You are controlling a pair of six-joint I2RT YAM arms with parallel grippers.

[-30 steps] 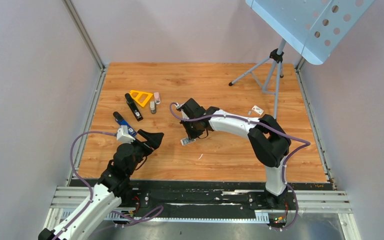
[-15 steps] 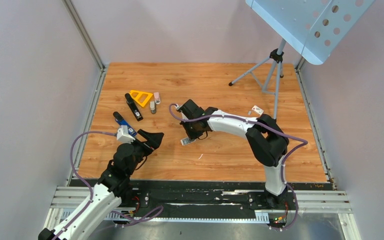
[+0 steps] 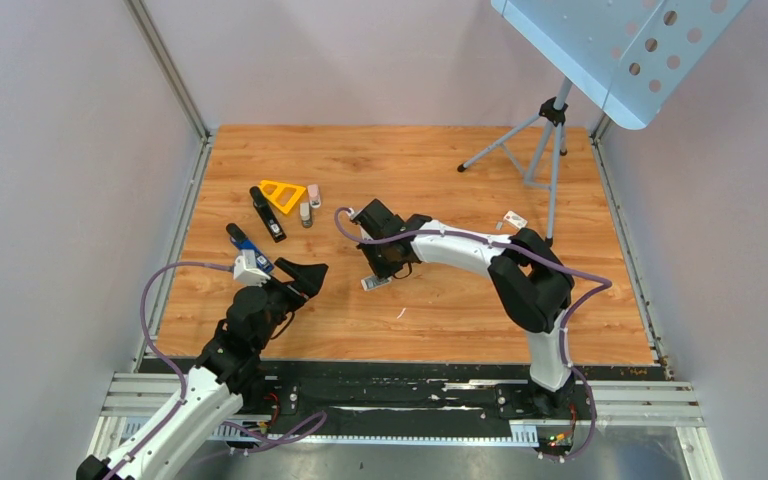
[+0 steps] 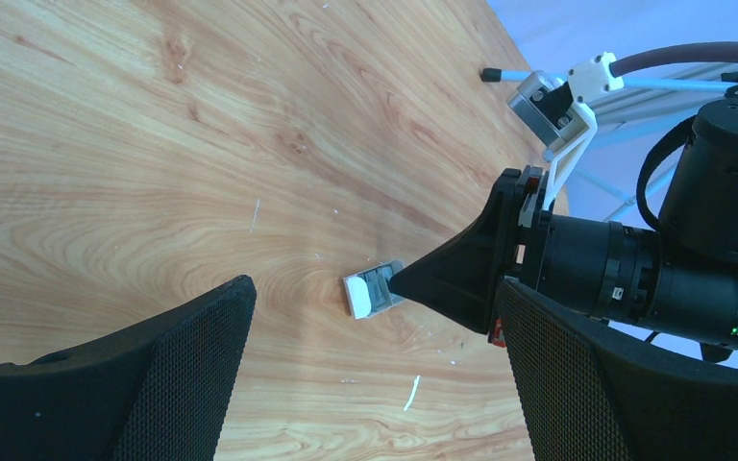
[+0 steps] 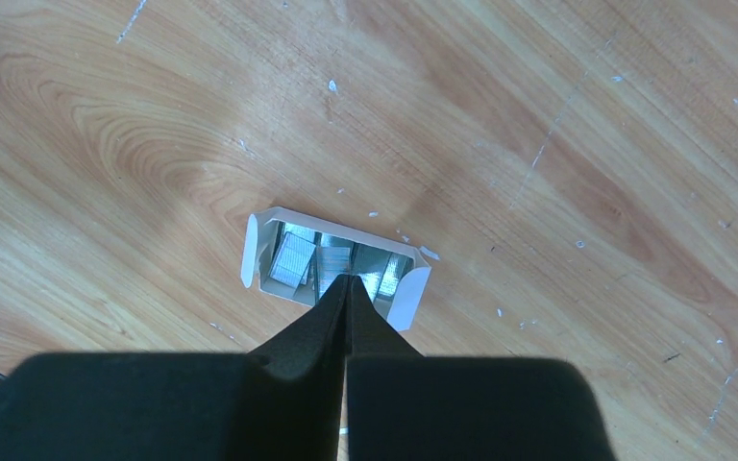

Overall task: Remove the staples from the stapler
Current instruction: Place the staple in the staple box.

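Blocked above the staple box (image 5: pixel 293 259) by the right gripper (image 5: pixel 349 280), tips pressed together at its rim. Crowded at the left rear: black stapler (image 3: pixel 268 215), yellow triangle (image 3: pixel 282 194). Hemmed at the right rear by tripod legs (image 3: pixel 520 140). Free over bare table (image 3: pixel 460 320) between box and wide-spread left gripper (image 3: pixel 305 270).

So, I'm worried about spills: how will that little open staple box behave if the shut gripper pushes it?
The box looks like thin card with splayed flaps, so it probably slides easily on the smooth wood and may crumple if pinched. It is open-topped with loose staples inside, so tipping would likely scatter them.
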